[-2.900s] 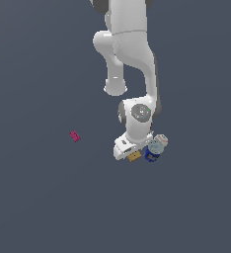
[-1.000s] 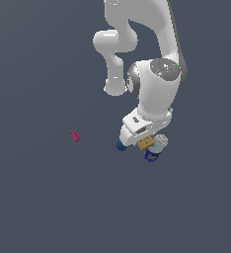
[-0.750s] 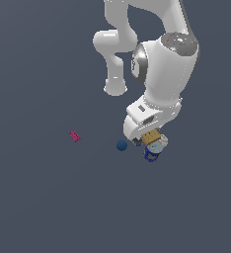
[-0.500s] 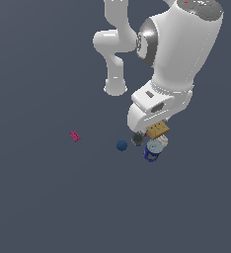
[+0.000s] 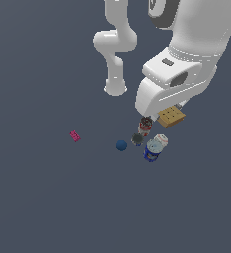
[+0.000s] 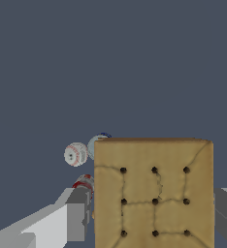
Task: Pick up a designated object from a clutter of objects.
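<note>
**Well, wooden block's off the pile**

So the arm has gone way up compared to a few seconds back, when it was hunched low right over the clutter. Now the wooden block hangs under the claw (image 5: 173, 114), clear of everything else, up above the cans. The wrist view makes it pretty plain: the block (image 6: 154, 193) fills the space between the two grey fingers (image 6: 75, 222), one on each side, so the claw is clamped on it by the edges. It sits flat-on to the wrist camera, dot grid showing, not visibly skewed.

What stayed behind on the worktop (image 5: 48, 197): red can (image 5: 145, 125), dark round piece (image 5: 137, 139), blue ball (image 5: 121, 145), blue can (image 5: 151, 151) with the white ball (image 5: 160, 141) touching it. The blue ball looks like it stayed put during the lift, it was just hidden behind the claw before. The pink bit (image 5: 75, 136) is off on its own towards the exterior view's left, same spot as earlier.

For the task, I'd say the pick is basically done; it just needs to keep hold. Can't really judge how deep the fingers bite from these views, so a slip isn't ruled out.
</note>
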Available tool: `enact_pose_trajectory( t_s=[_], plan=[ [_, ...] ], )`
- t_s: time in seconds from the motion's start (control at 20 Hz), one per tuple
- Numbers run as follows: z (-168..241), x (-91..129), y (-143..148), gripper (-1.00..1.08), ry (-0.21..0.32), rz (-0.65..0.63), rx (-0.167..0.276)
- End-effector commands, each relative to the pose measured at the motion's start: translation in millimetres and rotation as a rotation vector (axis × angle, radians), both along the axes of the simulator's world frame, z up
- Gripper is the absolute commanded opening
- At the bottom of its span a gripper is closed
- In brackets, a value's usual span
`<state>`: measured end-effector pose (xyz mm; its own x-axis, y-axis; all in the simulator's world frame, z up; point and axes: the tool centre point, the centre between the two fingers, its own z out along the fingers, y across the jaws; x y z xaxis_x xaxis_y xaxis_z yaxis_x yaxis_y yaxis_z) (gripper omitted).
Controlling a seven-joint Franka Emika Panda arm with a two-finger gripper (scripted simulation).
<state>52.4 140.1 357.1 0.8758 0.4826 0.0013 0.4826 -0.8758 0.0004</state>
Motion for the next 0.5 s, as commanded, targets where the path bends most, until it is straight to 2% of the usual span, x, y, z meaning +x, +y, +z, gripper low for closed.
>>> enact_pose_trajectory(
  t_s=[0.0,0.45],
  plan=[
    [12,2,2,-1.0,0.001,0.0,0.0],
    [28,6,5,-1.0,0.001,0.0,0.0]
  ],
)
